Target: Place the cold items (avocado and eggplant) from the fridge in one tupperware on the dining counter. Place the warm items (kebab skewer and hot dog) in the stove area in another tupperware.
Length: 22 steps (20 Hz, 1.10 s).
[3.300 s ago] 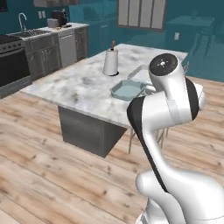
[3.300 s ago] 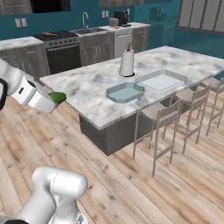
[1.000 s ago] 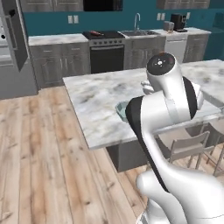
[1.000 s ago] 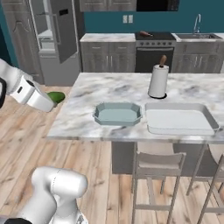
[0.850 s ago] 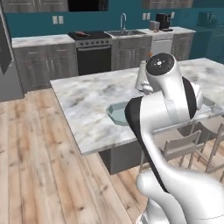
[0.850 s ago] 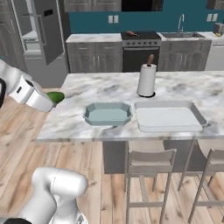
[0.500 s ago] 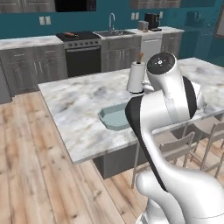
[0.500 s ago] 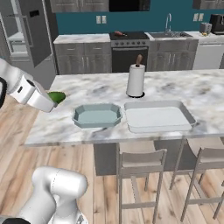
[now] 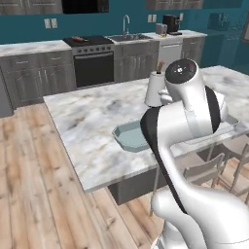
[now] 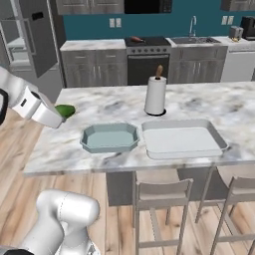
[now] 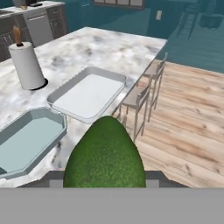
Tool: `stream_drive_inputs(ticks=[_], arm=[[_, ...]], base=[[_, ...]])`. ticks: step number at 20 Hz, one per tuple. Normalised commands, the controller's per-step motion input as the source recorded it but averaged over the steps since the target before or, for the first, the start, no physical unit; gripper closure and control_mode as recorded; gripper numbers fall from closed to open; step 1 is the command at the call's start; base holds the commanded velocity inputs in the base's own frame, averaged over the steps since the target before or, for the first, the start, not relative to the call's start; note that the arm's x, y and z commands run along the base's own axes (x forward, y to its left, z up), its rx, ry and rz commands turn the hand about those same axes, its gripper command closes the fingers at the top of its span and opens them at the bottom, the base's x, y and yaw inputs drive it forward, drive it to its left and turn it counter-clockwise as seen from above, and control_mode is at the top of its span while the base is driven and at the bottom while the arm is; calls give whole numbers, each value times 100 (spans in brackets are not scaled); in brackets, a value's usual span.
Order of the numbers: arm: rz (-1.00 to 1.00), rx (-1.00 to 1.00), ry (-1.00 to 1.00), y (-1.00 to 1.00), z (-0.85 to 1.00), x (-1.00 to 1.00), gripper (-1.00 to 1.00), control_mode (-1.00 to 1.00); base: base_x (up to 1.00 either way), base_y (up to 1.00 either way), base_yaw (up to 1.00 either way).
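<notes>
Green avocado (image 11: 105, 153) riding to the counter

The claw (image 10: 59, 115) is pinching the avocado so it can't drop. Ahead of the claw and below it, the blue-green tupperware (image 10: 109, 137) is waiting on the marble counter (image 10: 209, 107), probably for the cold food. Just past it, a white tray (image 10: 182, 138) is sitting beside a paper towel roll (image 10: 155, 95).

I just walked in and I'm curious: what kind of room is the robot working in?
A home kitchen, rendered. There is a stove beside a sink, a fridge, and a marble island with stools.
</notes>
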Motion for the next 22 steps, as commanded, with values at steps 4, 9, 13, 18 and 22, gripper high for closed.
stream_drive_inputs(ticks=[4, 9, 13, 18, 22], arm=[[0, 0, 0, 0, 0, 0, 100, 100], [0, 0, 0, 0, 0, 0, 100, 100], [0, 0, 0, 0, -2, 9, 100, -100], [5, 3, 3, -13, -26, 18, 100, -100], [25, 28, 36, -36, -38, 61, 100, -100]], base=[[61, 0, 4], [54, 0, 4], [7, 0, 0], [0, 0, 0], [0, 0, 0]])
